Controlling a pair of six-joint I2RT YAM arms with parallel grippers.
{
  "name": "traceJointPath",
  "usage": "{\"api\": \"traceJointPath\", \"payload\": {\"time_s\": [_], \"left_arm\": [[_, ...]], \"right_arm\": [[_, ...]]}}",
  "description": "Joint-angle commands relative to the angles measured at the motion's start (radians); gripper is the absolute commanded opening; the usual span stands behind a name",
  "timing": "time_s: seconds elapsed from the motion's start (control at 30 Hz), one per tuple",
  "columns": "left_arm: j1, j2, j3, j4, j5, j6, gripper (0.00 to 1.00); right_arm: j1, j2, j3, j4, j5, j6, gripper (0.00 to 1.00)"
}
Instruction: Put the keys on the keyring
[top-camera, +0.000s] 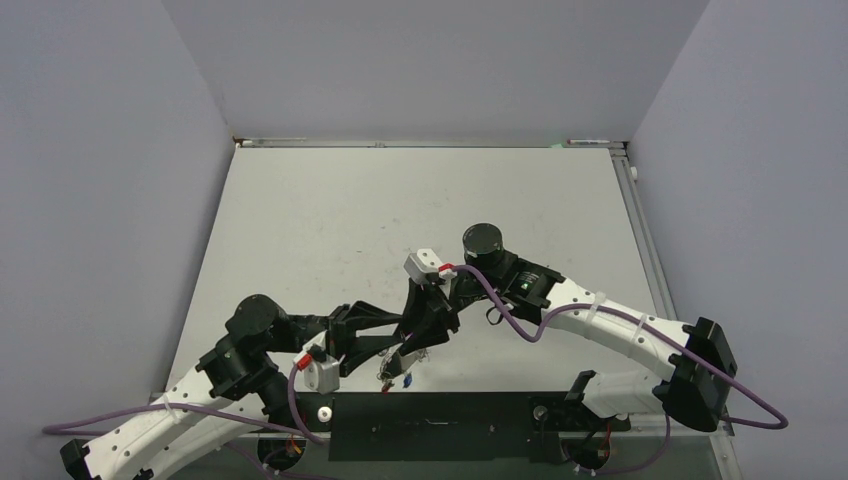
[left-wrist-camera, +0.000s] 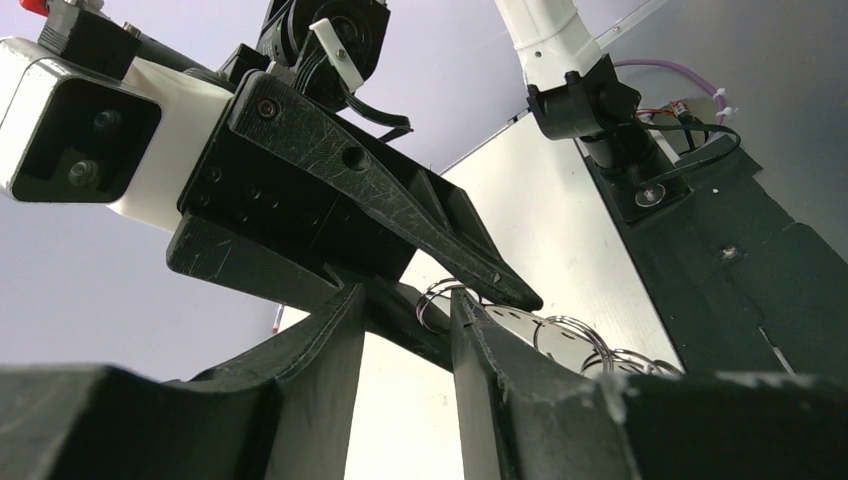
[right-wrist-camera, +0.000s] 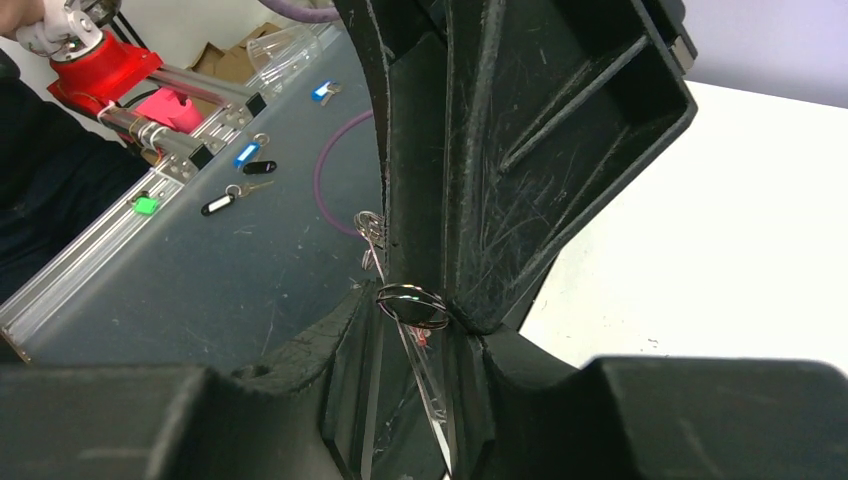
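Observation:
Both grippers meet high over the table's near middle. In the right wrist view my right gripper is shut on the keys, a small dark oval loop spanning its fingertips. The keyring shows as a thin silvery strip, edge-on, running down between those fingers. From above, the keyring hangs under the grippers with red and blue tags. My left gripper comes in from the left. Its fingers stand apart, and a small silvery ring rests against one inner face. More rings and a holed metal piece lie just past it.
The black base plate runs along the near edge under the arms. Purple cables loop off both wrists. Grey walls close in the table on three sides. Off the table, several loose key tags lie beside a red fixture.

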Motion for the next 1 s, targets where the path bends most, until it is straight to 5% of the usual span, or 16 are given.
{"api": "traceJointPath", "payload": {"time_s": [0.0, 0.33, 0.8, 0.97], "left_arm": [[-0.009, 0.007, -0.02, -0.011, -0.03, 0.015, 0.28], [-0.017, 0.012, -0.04, 0.025, -0.009, -0.004, 0.0], [-0.012, -0.026, -0.037, 0.074, -0.087, -0.182, 0.0], [-0.01, -0.092, -0.028, 0.098, -0.134, -0.321, 0.24]], "right_arm": [[0.026, 0.001, 0.067, 0.121, -0.07, -0.017, 0.05], [0.036, 0.016, 0.07, 0.165, -0.069, 0.034, 0.05], [0.016, -0.039, 0.08, 0.029, -0.024, -0.073, 0.05], [0.014, -0.076, 0.067, -0.009, 0.055, -0.1, 0.05]]}}
